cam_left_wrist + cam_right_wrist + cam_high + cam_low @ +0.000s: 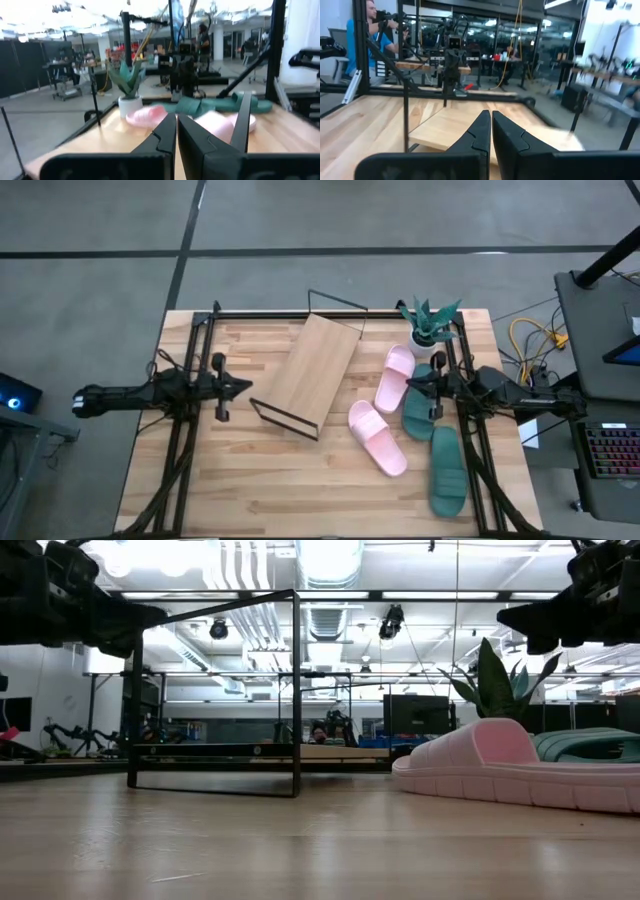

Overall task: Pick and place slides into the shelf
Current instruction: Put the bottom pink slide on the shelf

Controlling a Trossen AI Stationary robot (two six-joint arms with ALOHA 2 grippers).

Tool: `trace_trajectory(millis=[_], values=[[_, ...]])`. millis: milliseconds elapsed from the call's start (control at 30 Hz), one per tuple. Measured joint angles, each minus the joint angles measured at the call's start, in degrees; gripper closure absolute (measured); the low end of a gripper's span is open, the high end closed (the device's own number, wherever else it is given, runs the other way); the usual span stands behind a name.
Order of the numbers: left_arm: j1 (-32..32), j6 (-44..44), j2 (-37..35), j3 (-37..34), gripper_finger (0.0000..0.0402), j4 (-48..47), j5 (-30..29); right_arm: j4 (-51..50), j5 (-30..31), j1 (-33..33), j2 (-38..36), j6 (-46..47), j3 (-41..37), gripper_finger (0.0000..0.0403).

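Four slides lie sole-down on the table's right half: two pale pink ones [394,377] [377,437] and two teal-green ones [419,411] [448,471]. The shelf [304,376], a light-wood board in a black wire frame, lies slantwise in the middle of the table. My left gripper [246,387] hovers shut above the table, left of the shelf, pointing right. My right gripper [410,385] hovers shut above the far pink slide and the far teal slide, pointing left. In the low view a pink slide [520,770] lies in front of a teal one [590,745].
A green potted plant [430,325] in a white pot stands at the far right corner, just beyond the slides. Black frame rails [180,430] run along the table's left and right sides. A bare stretch of tabletop [280,490] lies along the near edge. A person shows beyond the table [367,35].
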Motion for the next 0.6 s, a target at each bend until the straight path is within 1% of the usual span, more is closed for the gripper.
trace_trajectory(millis=[133,200,300,367,467,533,600], values=[[0.0,0.8,0.1,0.0,0.0400,2.0,0.0,1.2,0.0,0.0,0.0,-2.7,0.0,0.0394],[0.0,3.7,0.0,0.0,0.0400,3.4,-0.1,1.7,0.8,0.0,0.0,-4.8,0.0,0.0394],[0.0,7.5,0.0,0.0,0.0400,5.0,-0.2,2.5,6.2,0.0,0.0,-6.9,0.0,0.0393],[0.0,7.9,0.1,0.0,0.0399,7.1,-0.8,2.2,8.5,0.0,0.1,-7.9,0.1,0.0385],[0.0,8.0,0.6,0.0,0.0384,10.5,-1.7,2.3,8.6,0.1,1.3,-7.3,1.5,0.0353],[0.0,8.2,1.5,0.2,0.0360,12.3,-1.8,1.8,8.6,0.2,2.9,-6.8,3.0,0.0321],[0.0,8.7,2.6,0.6,0.0326,11.6,-1.8,0.5,8.6,0.2,5.0,-7.1,4.7,0.0284]])
